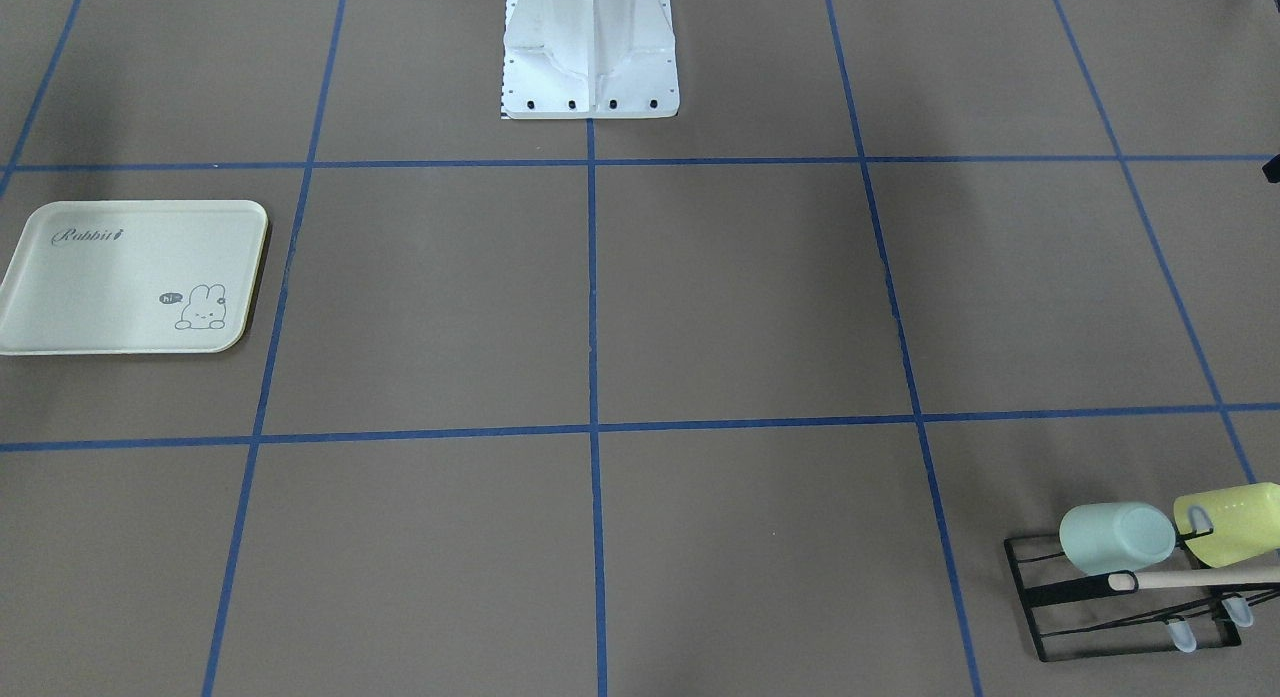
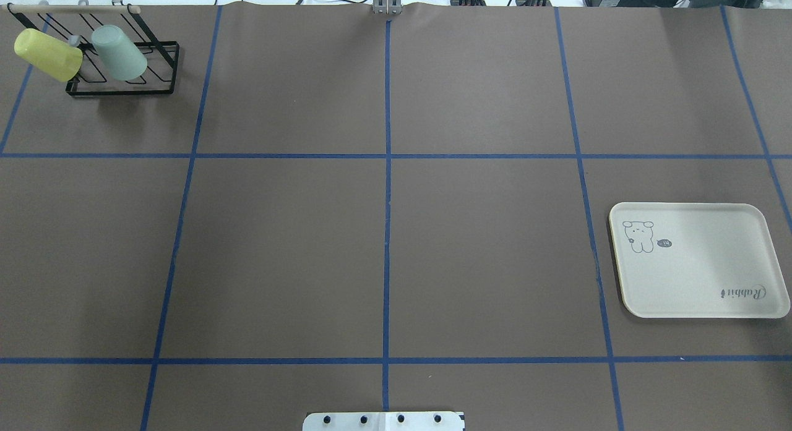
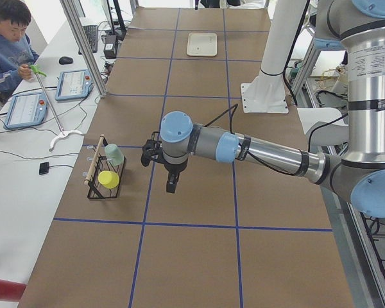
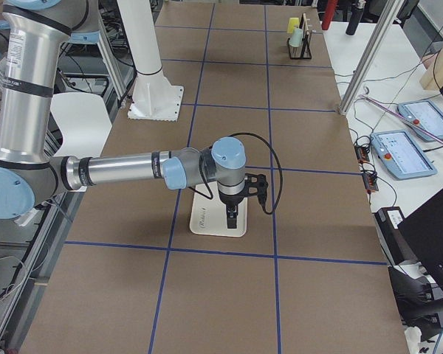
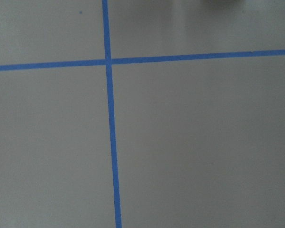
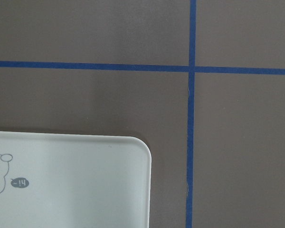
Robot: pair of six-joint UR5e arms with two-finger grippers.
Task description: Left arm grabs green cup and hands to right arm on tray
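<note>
The green cup hangs tilted on a black wire rack at the table's far left corner; it also shows in the overhead view and the left side view. The tray lies bare on the table's right side, and its corner shows in the right wrist view. My left gripper hangs above the table, a short way from the rack. My right gripper hangs over the tray's edge. Both show only in side views, so I cannot tell whether they are open or shut.
A yellow-green cup hangs next to the green cup on the same rack, under a wooden bar. The robot's white base stands at the table's middle near edge. An operator sits beside the table.
</note>
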